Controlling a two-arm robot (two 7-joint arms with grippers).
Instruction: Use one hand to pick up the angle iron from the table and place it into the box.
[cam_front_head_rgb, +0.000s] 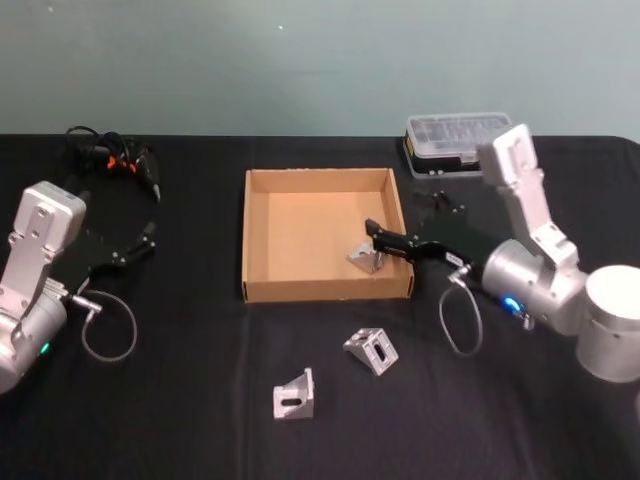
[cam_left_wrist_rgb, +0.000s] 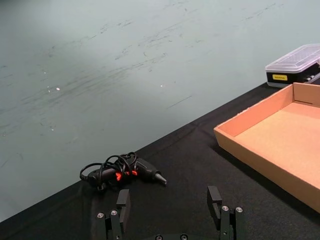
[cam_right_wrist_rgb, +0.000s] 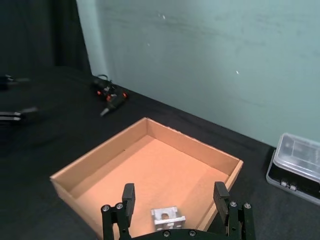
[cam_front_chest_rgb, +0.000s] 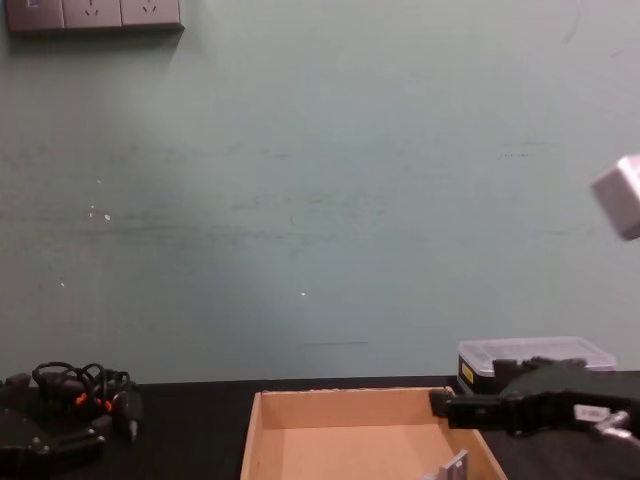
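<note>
One silver angle iron lies on the floor of the tan cardboard box, near its right wall. My right gripper reaches over that wall and hovers just above the piece. In the right wrist view this gripper is open, and the angle iron rests on the box floor between and below the spread fingers. Two more angle irons lie on the black table in front of the box. My left gripper stays parked at the left, open and holding nothing.
A clear-lidded plastic case stands behind the box at the right. At the back left lies a black device with looped cables and orange marks. The chest view shows the right gripper above the box's right end.
</note>
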